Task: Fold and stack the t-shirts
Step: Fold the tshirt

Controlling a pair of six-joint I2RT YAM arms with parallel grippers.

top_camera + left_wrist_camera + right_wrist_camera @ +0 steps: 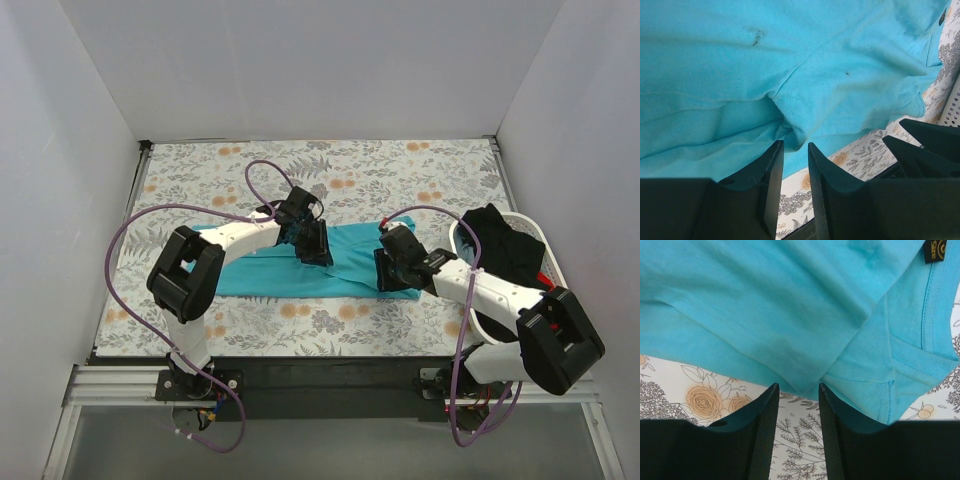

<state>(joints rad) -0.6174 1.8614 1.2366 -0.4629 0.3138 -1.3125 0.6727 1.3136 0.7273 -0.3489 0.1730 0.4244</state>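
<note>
A teal t-shirt (pixel 260 270) lies flat across the middle of the table, its collar end to the right. My left gripper (pixel 315 250) rests on the shirt's middle. In the left wrist view its jaws (pixel 796 145) stand a narrow gap apart, the tips at a puckered fold of teal cloth (pixel 790 60). My right gripper (pixel 392 270) sits at the shirt's near right edge. Its jaws (pixel 799 386) are open, with only tablecloth between them and the tips at the teal hem (pixel 790 300) beside the collar. A black t-shirt (pixel 495 240) and a bit of red (pixel 545 280) lie in the basket.
A white plastic basket (pixel 530 228) stands at the right edge, close to the right arm. A grey floral cloth with orange blossoms (pixel 350 170) covers the table. White walls close in the left, back and right sides.
</note>
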